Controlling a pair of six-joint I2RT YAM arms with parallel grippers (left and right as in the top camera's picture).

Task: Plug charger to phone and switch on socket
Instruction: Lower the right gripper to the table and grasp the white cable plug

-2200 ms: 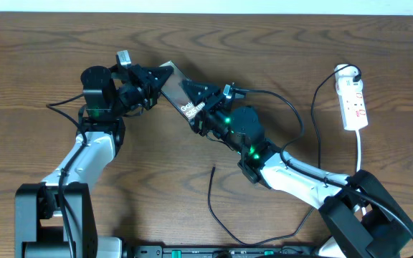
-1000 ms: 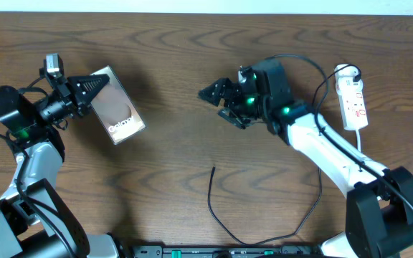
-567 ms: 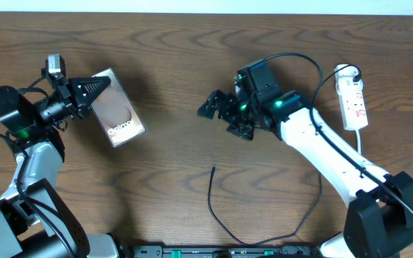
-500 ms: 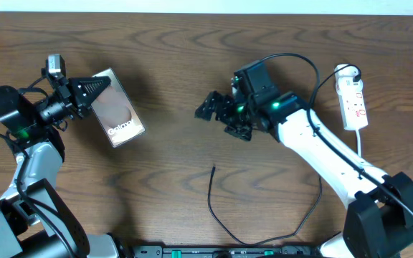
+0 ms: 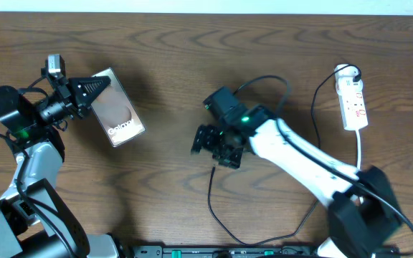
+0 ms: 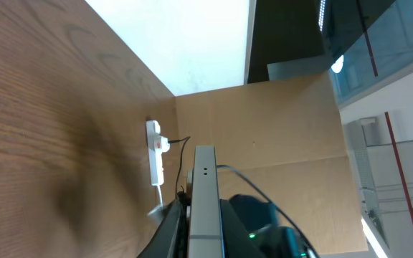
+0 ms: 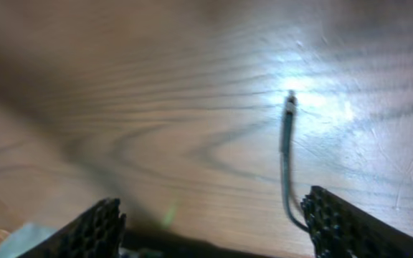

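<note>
My left gripper (image 5: 88, 89) is shut on the bronze-brown phone (image 5: 117, 109) and holds it tilted above the table at the left; in the left wrist view the phone's grey edge (image 6: 204, 193) stands between my fingers. The charger (image 5: 211, 193) is a thin black cable on the table with its plug tip near the middle. My right gripper (image 5: 208, 145) is open and hovers just above that tip; the right wrist view shows the tip (image 7: 290, 100) on the wood between my fingers (image 7: 214, 218). The white socket (image 5: 354, 102) lies at the far right.
The socket's white cord (image 5: 361, 154) runs down the right side beside the right arm's base. Thicker black robot cables loop near the right arm (image 5: 314, 107). A black bar (image 5: 221, 251) lies along the front edge. The socket also shows in the left wrist view (image 6: 154, 154).
My right arm has swung toward the front, from near the middle down over the charger's tip. My left gripper and the phone have stayed still over the last second.
</note>
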